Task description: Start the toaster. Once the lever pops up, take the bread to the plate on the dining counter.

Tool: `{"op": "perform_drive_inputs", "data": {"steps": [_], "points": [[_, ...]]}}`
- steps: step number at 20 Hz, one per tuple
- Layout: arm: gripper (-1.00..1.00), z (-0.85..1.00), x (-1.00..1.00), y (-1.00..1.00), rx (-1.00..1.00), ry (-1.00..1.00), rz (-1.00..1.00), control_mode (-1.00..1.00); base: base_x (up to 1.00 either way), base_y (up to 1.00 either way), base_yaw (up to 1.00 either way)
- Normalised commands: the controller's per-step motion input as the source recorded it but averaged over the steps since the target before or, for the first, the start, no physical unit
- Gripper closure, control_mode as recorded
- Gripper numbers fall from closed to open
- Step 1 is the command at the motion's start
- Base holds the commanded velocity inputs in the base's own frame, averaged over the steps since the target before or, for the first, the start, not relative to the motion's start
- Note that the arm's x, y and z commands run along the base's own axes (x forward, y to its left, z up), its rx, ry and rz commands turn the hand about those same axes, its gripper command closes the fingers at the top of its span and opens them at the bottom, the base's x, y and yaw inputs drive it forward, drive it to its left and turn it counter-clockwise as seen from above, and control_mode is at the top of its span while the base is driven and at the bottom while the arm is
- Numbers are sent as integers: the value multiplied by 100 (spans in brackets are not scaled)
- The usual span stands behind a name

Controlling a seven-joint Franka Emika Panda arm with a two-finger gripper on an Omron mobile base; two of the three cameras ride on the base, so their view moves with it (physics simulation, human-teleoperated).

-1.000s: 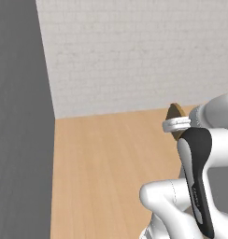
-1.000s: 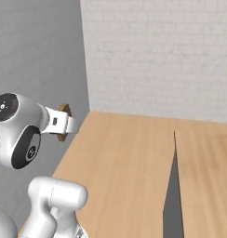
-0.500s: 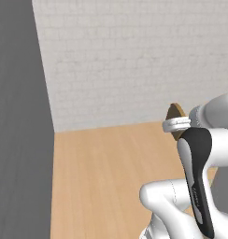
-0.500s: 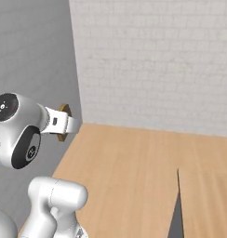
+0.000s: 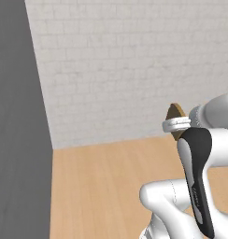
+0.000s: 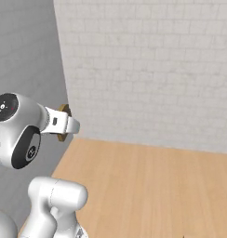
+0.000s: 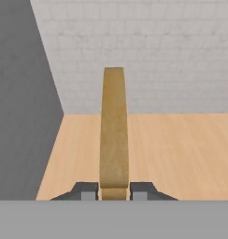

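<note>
Hand view: tool (image 7: pixel 114 190) clamped on the bread (image 7: pixel 114 130), edge-on, above light wooden floor (image 7: pixel 181 149).

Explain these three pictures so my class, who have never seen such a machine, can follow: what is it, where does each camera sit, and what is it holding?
This is a computer-rendered kitchen scene with a white robot arm on a driving base. Two cameras ride on that base behind the arm, one to its left and one to its right, both looking forward past it. The third camera sits on the hand and looks along the gripper. The gripper's two small dark fingers are shut on the bread, a tan toast slice seen edge-on, standing upright between them. From the base cameras only a brown corner of the slice peeks past the wrist. Ahead are a wooden floor, a white brick wall and a grey wall.
</note>
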Motion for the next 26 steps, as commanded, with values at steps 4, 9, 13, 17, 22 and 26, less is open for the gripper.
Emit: {"op": "perform_drive_inputs", "data": {"steps": [4,9,13,17,22,26], "points": [[100,0,0,0,0,0,0,100,98,0,-9],[100,0,0,0,0,0,0,100,75,-1,-37],[100,0,0,0,0,0,0,100,40,0,-71],[100,0,0,0,0,0,0,100,29,5,-78],[100,0,0,0,0,0,0,100,28,20,-81],[100,0,0,0,0,0,0,100,31,21,-79]]}}
